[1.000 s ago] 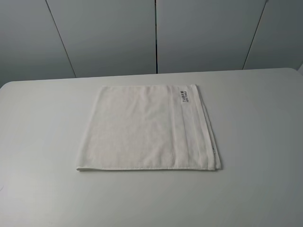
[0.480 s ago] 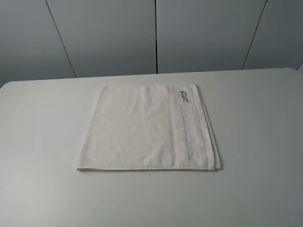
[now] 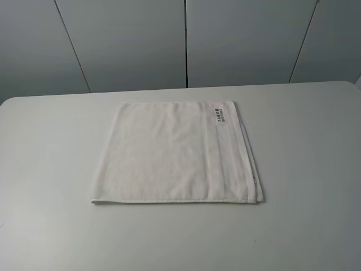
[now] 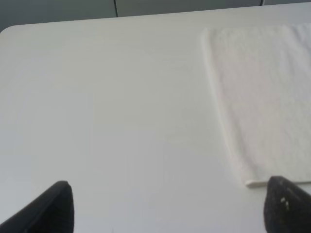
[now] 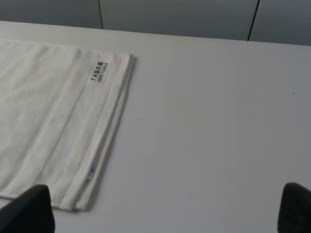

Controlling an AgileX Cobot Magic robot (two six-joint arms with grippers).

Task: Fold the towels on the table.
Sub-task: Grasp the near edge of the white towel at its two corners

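Towel [image 3: 175, 152] lies flat on the desk [image 3: 51, 169] between left tool [image 4: 167, 189] and right tool [image 5: 165, 194] — both gape empty (each nearest one front corner).

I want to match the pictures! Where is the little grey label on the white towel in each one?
Exterior high: small grey printed label at the white terry-cloth towel's far right corner.
Left wrist: not in it.
Right wrist: label at same corner.
Shared landmark: the towel.

Soft, even light on the table [image 3: 45, 237]; left wrist view blurry.
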